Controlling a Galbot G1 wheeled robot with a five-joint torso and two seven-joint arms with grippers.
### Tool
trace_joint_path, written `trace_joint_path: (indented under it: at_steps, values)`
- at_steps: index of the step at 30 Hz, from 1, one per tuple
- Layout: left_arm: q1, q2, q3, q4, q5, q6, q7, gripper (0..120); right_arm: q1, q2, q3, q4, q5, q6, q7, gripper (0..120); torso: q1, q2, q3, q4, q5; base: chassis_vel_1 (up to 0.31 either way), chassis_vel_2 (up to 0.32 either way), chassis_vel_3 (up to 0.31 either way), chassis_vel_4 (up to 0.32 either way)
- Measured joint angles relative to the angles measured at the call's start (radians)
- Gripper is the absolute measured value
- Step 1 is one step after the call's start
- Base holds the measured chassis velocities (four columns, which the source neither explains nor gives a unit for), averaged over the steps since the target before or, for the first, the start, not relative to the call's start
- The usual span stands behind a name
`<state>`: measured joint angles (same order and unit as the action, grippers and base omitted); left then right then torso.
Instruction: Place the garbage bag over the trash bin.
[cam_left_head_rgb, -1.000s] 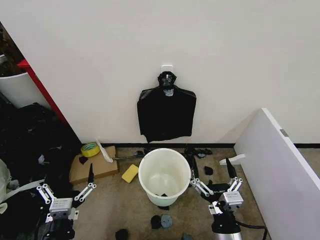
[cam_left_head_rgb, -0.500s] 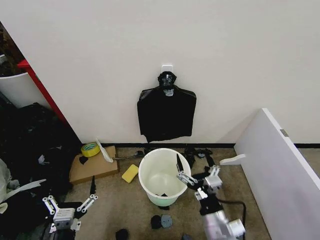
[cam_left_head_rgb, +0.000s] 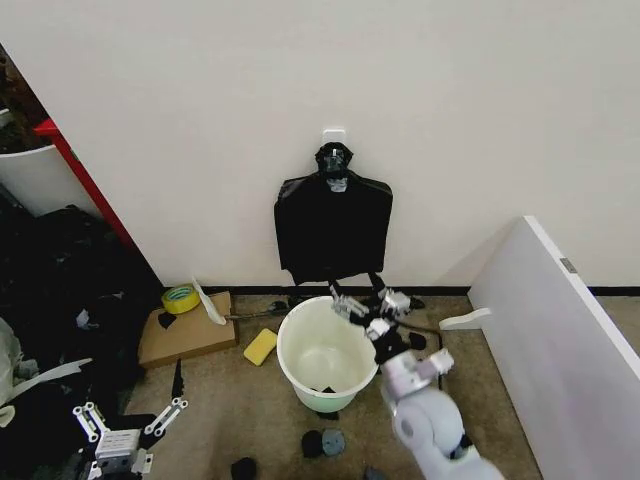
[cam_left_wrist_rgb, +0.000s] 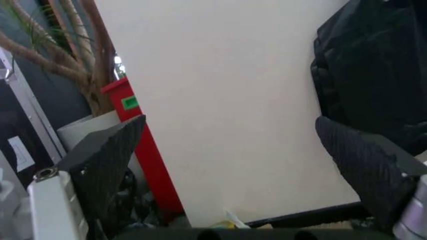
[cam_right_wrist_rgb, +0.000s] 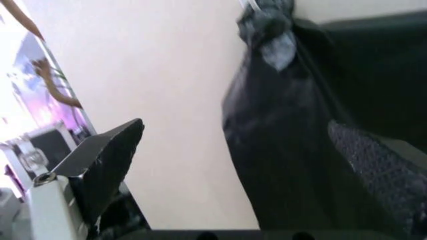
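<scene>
Head view | right tool (cam_left_head_rgb: 360, 302) spread wide, empty, raised over round white plastic trash bin (cam_left_head_rgb: 328, 352) toward wall-hung black bag bundle (cam_left_head_rgb: 332, 228), apparently to pull one | left tool (cam_left_head_rgb: 128, 415) parked low, open, empty

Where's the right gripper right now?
Head view: the right gripper is raised over the trash bin's back rim, open, just below the bag bundle on the wall.

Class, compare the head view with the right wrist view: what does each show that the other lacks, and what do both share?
Head view alone: the white trash bin on the floor, the right gripper open above its far rim, the left gripper open low at the left, the yellow tape roll and the cardboard. Right wrist view alone: a close look at the bundle's bunched top. Both: the black bag bundle hanging on the white wall.
</scene>
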<state>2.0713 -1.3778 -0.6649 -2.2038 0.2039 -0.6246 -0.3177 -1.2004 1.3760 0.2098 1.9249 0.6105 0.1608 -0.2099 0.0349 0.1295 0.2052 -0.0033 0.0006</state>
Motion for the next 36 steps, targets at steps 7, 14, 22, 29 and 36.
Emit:
trace_joint_path:
  at_steps: [7,14,22,29,36]
  values:
    - [-0.001,-0.011,0.009,-0.008,0.020,-0.005,-0.003,100,0.150,0.008,-0.013,-0.101,0.056,-0.037,0.015,100,0.000,0.000,0.000,-0.0001,0.0001,0.000,0.000,0.000,0.000]
    - [0.003,-0.028,0.010,-0.020,0.043,-0.010,-0.013,100,0.268,0.024,-0.020,-0.242,0.080,-0.042,0.029,100,0.000,0.000,0.000,0.0001,0.0002,0.000,0.000,0.000,0.000]
    - [0.007,-0.027,0.015,-0.034,0.059,-0.010,-0.013,100,0.372,0.024,-0.037,-0.303,0.098,-0.046,0.061,100,0.000,0.000,0.000,0.0001,0.0001,0.000,0.000,0.000,0.000]
    - [0.010,-0.024,0.012,-0.040,0.068,-0.007,-0.013,100,0.427,0.023,-0.048,-0.340,0.108,-0.048,0.063,100,0.000,0.000,0.000,0.0000,0.0001,0.000,0.000,0.000,0.000]
    - [0.010,-0.024,0.009,-0.045,0.073,-0.006,-0.013,100,0.464,0.021,-0.057,-0.370,0.115,-0.048,0.068,86,0.000,0.000,0.000,0.0000,0.0000,0.000,0.000,0.000,0.000]
